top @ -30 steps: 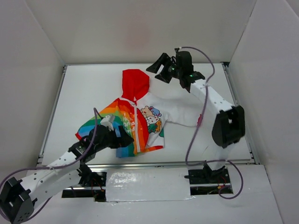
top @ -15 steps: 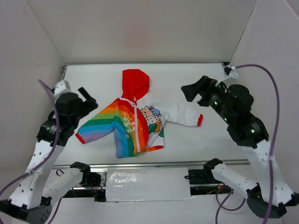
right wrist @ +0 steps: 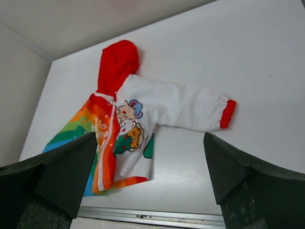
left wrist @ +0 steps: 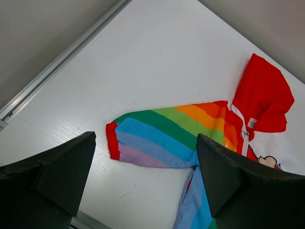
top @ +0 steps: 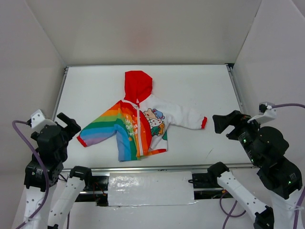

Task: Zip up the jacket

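The jacket lies flat in the middle of the white table, red hood toward the back. Its rainbow half is on the left and its white cartoon-print half on the right. The white zipper runs from collar to hem, and a small ring pull shows by the collar. The jacket also shows in the left wrist view and the right wrist view. My left gripper is open and empty, raised off the near left of the rainbow sleeve. My right gripper is open and empty, raised to the right of the red-cuffed white sleeve.
White walls enclose the table on three sides. A metal rail runs along the front edge, and another along the left side. A silvery taped patch lies between the arm bases.
Both arms have drawn back from the jacket toward the near corners and risen. The left one has left the rainbow front and the right one the hood area. The rainbow sleeve now lies spread out.
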### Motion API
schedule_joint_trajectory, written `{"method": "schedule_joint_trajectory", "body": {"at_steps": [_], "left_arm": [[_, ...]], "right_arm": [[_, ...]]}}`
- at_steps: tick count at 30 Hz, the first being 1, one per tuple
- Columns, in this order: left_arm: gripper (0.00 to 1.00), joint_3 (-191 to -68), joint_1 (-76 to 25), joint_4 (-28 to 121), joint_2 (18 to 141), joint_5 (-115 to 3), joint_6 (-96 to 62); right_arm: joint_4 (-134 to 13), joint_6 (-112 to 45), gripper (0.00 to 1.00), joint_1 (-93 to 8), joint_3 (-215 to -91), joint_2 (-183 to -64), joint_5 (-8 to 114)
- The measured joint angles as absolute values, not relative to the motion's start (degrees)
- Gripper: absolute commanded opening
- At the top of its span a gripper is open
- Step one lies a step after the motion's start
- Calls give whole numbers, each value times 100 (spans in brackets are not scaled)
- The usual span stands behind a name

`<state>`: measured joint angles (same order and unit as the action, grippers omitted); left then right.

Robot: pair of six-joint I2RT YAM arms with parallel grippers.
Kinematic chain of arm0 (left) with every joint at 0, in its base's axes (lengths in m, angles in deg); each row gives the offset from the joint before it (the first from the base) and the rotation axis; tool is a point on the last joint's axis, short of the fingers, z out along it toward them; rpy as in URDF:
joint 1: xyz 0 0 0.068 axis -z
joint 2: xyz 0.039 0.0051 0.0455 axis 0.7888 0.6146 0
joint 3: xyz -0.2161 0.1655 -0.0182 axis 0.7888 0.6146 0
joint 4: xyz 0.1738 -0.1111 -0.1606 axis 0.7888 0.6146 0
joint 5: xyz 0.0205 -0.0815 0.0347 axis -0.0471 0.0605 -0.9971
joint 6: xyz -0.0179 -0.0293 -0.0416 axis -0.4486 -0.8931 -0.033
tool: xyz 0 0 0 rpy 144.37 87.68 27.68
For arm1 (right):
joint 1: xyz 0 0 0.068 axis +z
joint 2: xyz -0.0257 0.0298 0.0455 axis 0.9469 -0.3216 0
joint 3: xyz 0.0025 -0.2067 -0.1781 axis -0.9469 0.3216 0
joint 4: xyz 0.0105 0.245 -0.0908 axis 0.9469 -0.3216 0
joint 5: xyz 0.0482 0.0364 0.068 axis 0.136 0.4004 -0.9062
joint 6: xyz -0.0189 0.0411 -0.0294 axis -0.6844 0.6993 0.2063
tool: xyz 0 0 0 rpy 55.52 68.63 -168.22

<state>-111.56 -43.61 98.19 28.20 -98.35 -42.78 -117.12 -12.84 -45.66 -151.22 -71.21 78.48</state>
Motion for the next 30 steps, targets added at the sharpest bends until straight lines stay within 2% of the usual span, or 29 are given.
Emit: {"method": "schedule_joint_trajectory", "body": {"at_steps": [30], "left_arm": [[99,-10938,-4319,9686,2684,-9678,-4260]], "right_arm": [[-11732,-1334,100,-4566,-14696,-6981,8005]]}}
